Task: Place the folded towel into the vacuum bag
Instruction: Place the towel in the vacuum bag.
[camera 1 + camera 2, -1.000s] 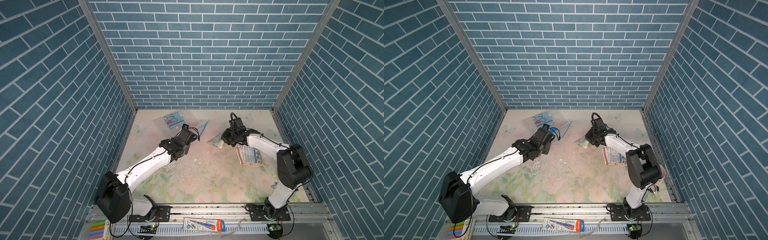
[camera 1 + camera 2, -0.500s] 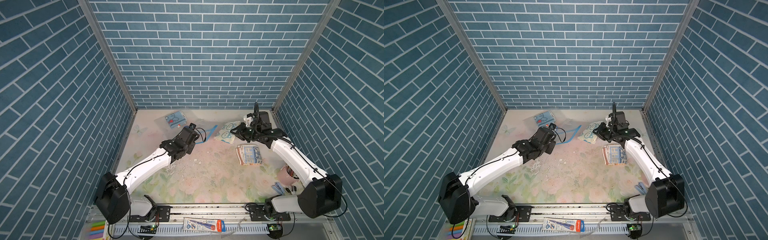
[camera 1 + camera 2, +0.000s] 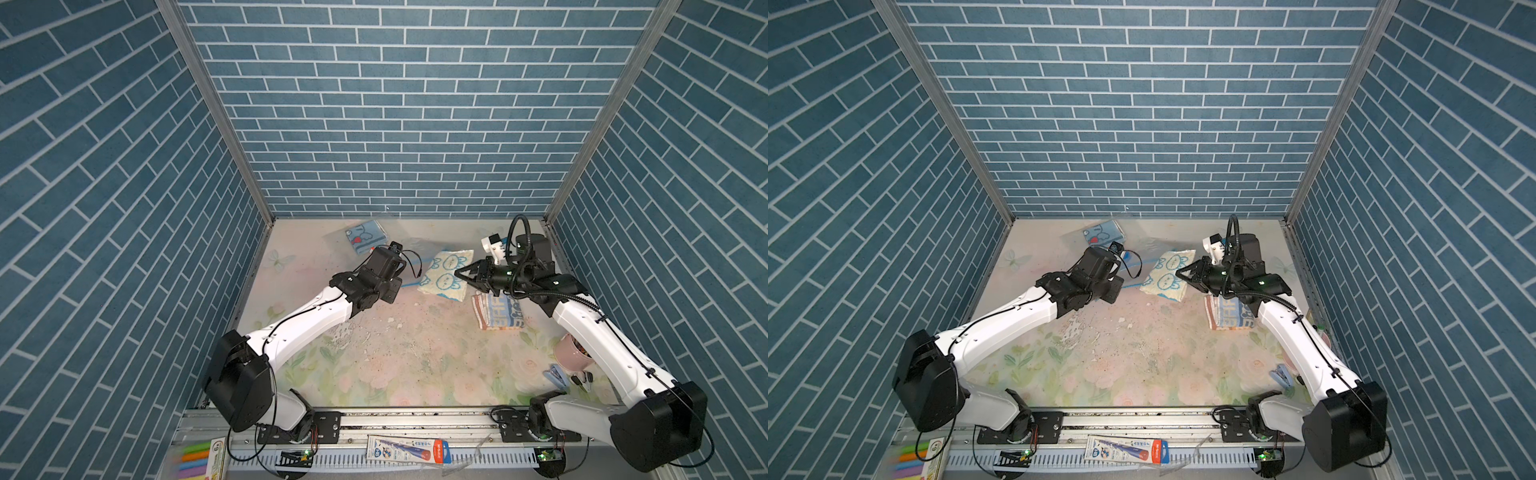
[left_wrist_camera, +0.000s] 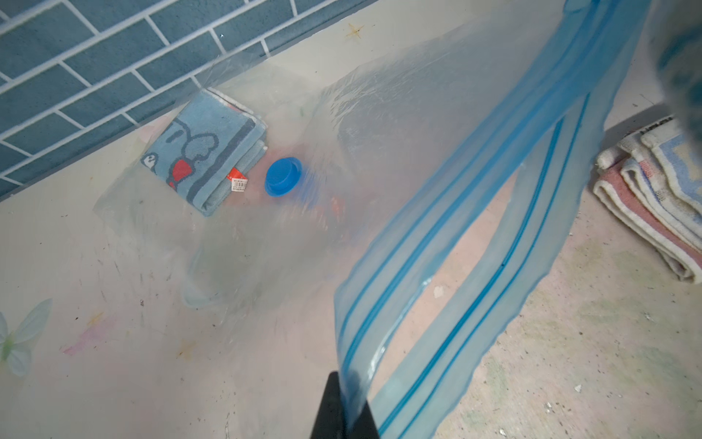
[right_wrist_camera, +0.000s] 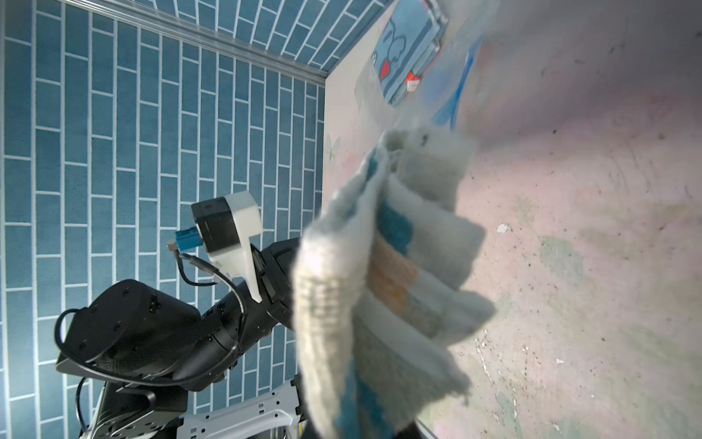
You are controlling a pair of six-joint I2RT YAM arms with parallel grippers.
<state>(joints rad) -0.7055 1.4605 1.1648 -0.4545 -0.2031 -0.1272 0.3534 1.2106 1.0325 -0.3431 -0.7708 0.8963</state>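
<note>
Three folded terry towels (image 3: 498,311), one hazy vacuum bag (image 4: 380,125) — left end effector (image 4: 349,395) pinches it, right end effector (image 3: 462,275) clamps the bunny towel (image 3: 444,274).

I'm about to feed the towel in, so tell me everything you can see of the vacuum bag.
The vacuum bag is clear, slightly hazy plastic, lying wrinkled on the table near the back wall. A round blue valve cap sits on its top sheet. The blue zip strip edges the mouth, whose lips are parted; the left gripper is shut on one lip, holding it raised. A folded blue cartoon towel shows through the plastic, apparently inside. The bunny-print towel hangs close to the mouth.
</note>
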